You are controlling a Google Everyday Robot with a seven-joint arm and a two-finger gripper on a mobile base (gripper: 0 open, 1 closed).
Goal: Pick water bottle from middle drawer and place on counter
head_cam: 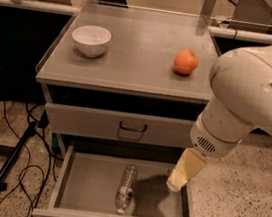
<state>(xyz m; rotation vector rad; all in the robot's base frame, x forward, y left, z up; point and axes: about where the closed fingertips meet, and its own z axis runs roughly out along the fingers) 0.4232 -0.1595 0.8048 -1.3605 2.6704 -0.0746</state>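
As gripper (pixel 176 182) descends, water bottle (pixel 125 189) points frontward.

Speckled terrazzo floor (pixel 243 206); black cables (pixel 45 149) trailing at left; dark benches (pixel 19 43) behind; warm dim light.

The bottle (pixel 125 187) is clear ribbed plastic with a white cap, lying on the matt grey metal bottom of the drawer (pixel 90 185). The counter (pixel 132 59) is smooth matt grey with clear raised edges. The bowl (pixel 90 40) is glossy white; the orange (pixel 185 62) has a dull skin. The arm (pixel 259 92) has a smooth cream shell with a soft sheen. The gripper (pixel 175 184), over the drawer's right side, looks pale yellow and matt. The ground (pixel 243 206) is speckled stone.
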